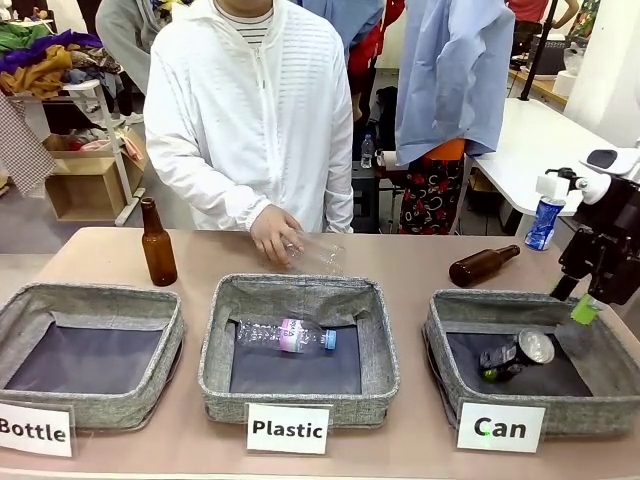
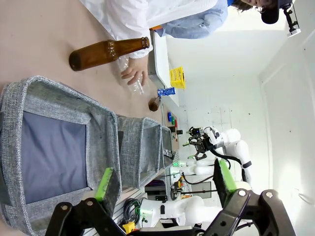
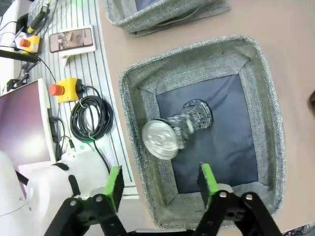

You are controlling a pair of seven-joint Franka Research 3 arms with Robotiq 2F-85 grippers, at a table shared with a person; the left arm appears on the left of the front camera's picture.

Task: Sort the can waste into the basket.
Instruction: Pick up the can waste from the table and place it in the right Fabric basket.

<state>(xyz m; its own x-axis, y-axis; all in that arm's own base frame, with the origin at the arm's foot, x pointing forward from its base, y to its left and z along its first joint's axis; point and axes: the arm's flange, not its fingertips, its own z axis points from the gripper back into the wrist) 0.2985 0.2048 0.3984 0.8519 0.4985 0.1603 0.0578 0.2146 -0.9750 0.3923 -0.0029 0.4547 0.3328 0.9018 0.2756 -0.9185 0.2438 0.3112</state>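
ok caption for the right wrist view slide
Open right end effector over the grey fabric basket, crushed silver-and-black can lying inside.

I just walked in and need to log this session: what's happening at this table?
The right gripper hangs above the Can basket with its jaws open and empty; a crushed can lies inside that basket. Across the table, the person's hand rests on a clear plastic container. The left gripper, jaws open, hovers near the Bottle basket.

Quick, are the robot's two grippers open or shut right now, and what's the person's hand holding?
Left gripper: open, empty.
Right gripper: open, empty, over the Can basket.
Person's hand: resting on a clear plastic container.
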